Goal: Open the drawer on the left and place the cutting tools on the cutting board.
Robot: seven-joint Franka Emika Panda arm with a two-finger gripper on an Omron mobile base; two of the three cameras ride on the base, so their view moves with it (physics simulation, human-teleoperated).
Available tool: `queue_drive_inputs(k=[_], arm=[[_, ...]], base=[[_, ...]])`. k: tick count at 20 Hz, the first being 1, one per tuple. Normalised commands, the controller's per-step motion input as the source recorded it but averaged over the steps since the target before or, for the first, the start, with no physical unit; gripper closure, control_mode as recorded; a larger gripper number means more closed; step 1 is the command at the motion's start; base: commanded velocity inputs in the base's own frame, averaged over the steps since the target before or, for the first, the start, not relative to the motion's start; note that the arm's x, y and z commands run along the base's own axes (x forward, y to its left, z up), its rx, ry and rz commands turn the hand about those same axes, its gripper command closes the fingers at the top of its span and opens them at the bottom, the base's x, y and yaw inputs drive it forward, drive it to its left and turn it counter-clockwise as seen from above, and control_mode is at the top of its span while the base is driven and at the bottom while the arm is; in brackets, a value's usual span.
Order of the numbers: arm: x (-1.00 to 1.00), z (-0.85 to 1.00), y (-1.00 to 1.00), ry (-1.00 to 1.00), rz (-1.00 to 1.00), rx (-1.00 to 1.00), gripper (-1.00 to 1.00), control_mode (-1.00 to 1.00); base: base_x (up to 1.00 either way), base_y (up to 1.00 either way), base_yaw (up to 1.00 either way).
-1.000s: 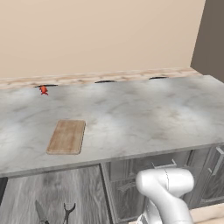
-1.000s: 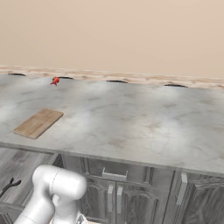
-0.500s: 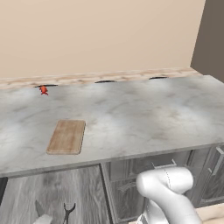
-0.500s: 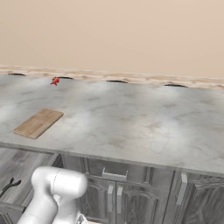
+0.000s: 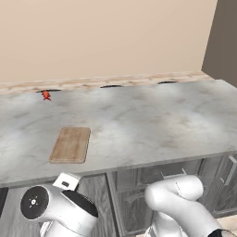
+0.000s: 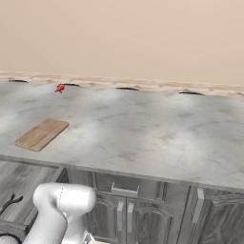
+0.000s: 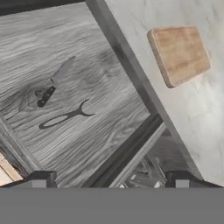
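Drawer (image 7: pixel 83 100) is pulled out, seen from above in the hand view, grey wood-grain floor exposed. Knife (image 7: pixel 56 82) with black handle and grey blade is laid flat on the drawer floor; a peeler is laid just beside it, apart from it. Part of the peeler (image 6: pixel 10 202) is also caught at the lower left of the right base view. Cutting board (image 5: pixel 70 144) is laid flat on the grey marbled desk (image 5: pixel 152 125) near its front edge, bare on top, above the drawer side. Small red object (image 5: pixel 46 95) is set at the back of the desk by the wall, well apart from the board. Fingers (image 7: pixel 109 179) are spread wide, nothing held, both tips hung above the drawer's right side, clear of knife and peeler
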Motion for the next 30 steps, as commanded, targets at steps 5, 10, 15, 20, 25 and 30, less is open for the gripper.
queue_drive_inputs(k=[5,10,15,20,25,30], arm=[[0.67,-0.12,-0.06,0.26,-0.01,0.01,-1.0,-1.0],[0.27,-0.39,0.01,0.28,0.0,0.0,-1.0,-1.0],[-0.03,-0.63,0.18,0.33,0.0,0.0,-1.0,-1.0],[-0.09,-0.67,0.23,0.27,0.0,0.0,-1.0,-1.0],[-0.14,-0.49,0.19,0.17,0.0,0.0,-1.0,-1.0],[-0.35,-0.29,0.15,0.09,0.0,0.0,-1.0,-1.0]], base=[[0.0,0.0,0.0],[0.0,0.0,0.0],[0.0,0.0,0.0],[0.0,0.0,0.0],[0.0,0.0,0.0],[0.0,0.0,0.0]])
